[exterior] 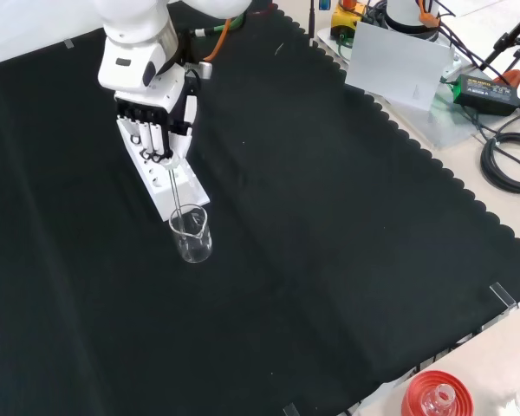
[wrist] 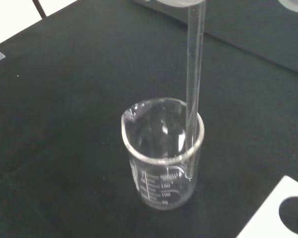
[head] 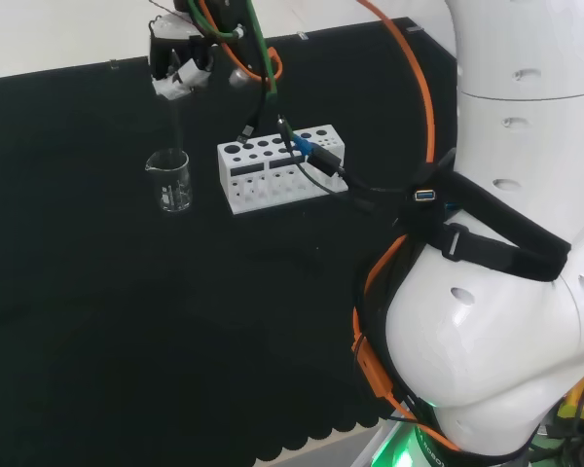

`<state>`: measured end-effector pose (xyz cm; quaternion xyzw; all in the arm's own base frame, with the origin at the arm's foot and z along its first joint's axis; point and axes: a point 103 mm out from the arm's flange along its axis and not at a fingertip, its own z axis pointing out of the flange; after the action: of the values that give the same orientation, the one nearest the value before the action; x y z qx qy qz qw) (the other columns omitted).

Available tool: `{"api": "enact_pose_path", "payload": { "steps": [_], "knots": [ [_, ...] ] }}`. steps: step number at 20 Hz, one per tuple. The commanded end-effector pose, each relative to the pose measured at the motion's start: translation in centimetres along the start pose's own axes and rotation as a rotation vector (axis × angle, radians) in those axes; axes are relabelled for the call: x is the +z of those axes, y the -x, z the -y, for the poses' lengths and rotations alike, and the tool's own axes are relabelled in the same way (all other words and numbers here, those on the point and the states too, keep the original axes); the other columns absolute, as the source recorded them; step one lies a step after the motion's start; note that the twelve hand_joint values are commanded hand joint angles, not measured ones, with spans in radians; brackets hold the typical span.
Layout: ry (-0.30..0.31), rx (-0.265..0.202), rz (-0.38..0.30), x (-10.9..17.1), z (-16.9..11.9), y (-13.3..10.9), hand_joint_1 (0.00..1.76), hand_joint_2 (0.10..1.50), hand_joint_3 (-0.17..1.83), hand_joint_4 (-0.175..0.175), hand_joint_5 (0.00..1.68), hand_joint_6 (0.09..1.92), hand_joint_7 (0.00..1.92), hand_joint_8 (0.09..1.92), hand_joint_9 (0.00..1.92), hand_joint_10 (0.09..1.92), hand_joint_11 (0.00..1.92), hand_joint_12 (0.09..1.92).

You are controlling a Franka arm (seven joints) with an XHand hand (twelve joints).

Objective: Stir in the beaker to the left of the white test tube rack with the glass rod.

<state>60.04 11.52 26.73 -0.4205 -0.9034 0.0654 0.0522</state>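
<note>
Desk (exterior: pixel 347 225) draped in black cloth with a scalloped edge; in the front view, pale bare surface beyond that edge carries a grey sheet (exterior: pixel 397 65), a black power unit (exterior: pixel 485 87) and coiled black cables (exterior: pixel 511 160), and a red ribbed ring (exterior: pixel 438 394) stands at the lower right. Beaker (head: pixel 169 180): clear glass, cylindrical, with a pouring lip and white printed graduations on its wall; it stands upright on the cloth, just to the left of the white test tube rack (head: pixel 280 166) in the head view and nearer the camera than the rack in the front view. No contents can be made out in it. Glass rod (wrist: pixel 194 89): clear, straight and slender, its long axis close to vertical, upper end at the hand, lower end pointing down into the beaker. In the wrist view the rod passes inside the rim on the side away from the lip and its tip lies near the wall, low in the vessel; whether it touches the bottom cannot be told. Hand (exterior: pixel 156 130): black and white, poised directly above the beaker, fingers curled and pinching the rod's upper end. Orange, green and black cables run along the arm (head: pixel 506 292), whose white links occupy the right of the head view.
</note>
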Motion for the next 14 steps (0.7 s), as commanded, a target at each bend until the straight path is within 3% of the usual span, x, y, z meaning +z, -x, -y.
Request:
{"api": "enact_pose_path", "payload": {
  "steps": [1,9,14],
  "knots": [
    [-0.004,0.027,-0.009,0.3,2.4,-0.3,1.3,1.1,-0.17,-0.175,1.17,0.69,1.22,0.71,1.67,0.54,1.62,0.54],
    [-0.008,-0.006,-0.012,1.0,0.7,-3.6,1.3,1.1,-0.17,-0.175,1.17,0.7,1.21,0.71,1.67,0.54,1.62,0.54],
    [-0.012,-0.033,-0.011,1.1,-1.5,-3.9,1.3,1.1,-0.17,-0.175,1.17,0.7,1.21,0.71,1.67,0.54,1.62,0.54]
  ]
}}
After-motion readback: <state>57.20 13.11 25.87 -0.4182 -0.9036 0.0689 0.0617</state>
